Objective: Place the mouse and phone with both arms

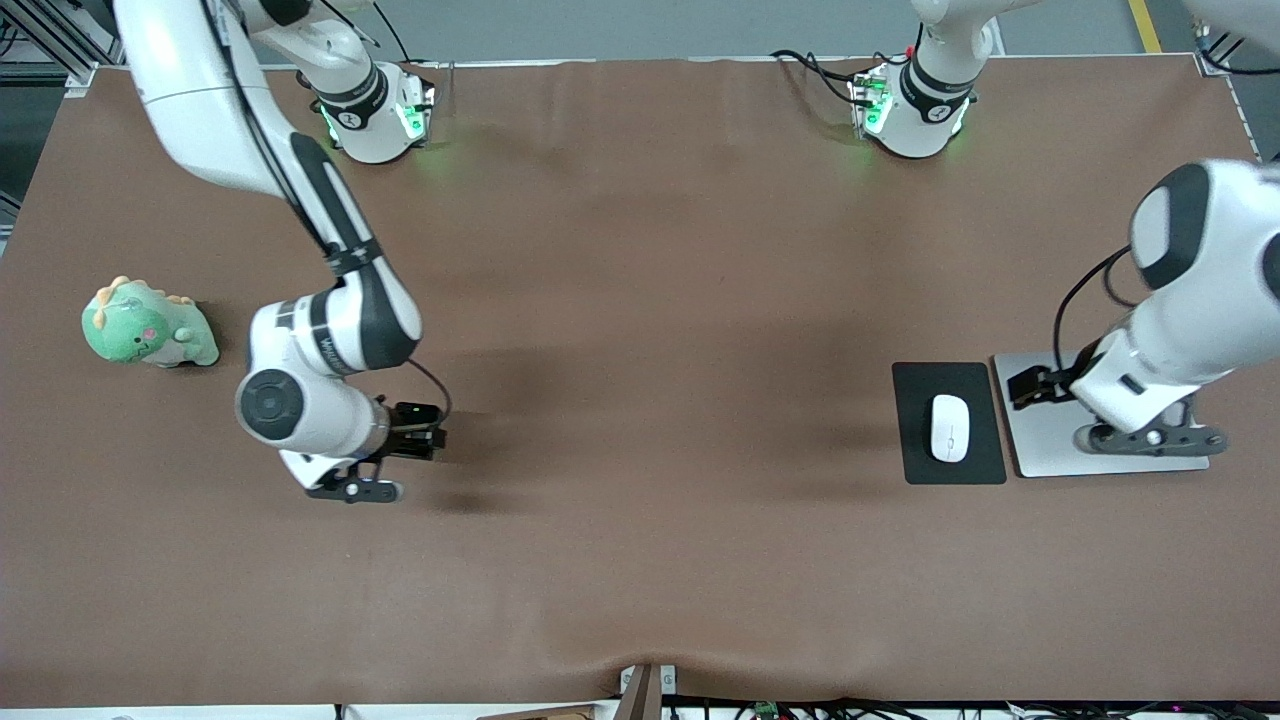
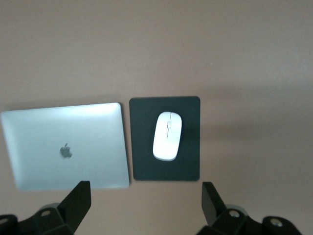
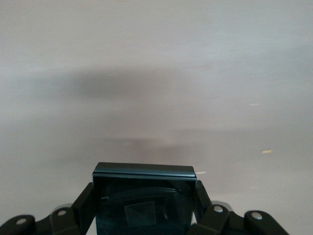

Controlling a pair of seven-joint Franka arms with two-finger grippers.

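Mouse: the white mouse [image 1: 949, 428] lies flat on the dark pad [image 1: 948, 375], toward the left arm's end of the bench [image 1: 640, 300]; in the left wrist view the mouse [image 2: 167, 136] sits near the pad's [image 2: 142, 166] middle, touched by no claw.
Pad: it lies just beside a shut silver laptop [image 1: 1045, 455], with a narrow gap between them; the laptop [image 2: 66, 145] shows its logo upward.
Left claw: the left claw [image 1: 1040, 385] hangs over the laptop, its fingers [image 2: 78, 200] spread wide apart and holding nothing.
Phone: the glossy black phone [image 3: 144, 205] is held up in the air over bare bench, toward the right arm's end.
Right claw: the right claw [image 1: 420, 430] is clamped on the phone, one finger [image 3: 84, 205] on each side of it.
Toy: a green plush dinosaur [image 1: 147, 326] sits on the bench near the right arm's end, well apart from the right claw.
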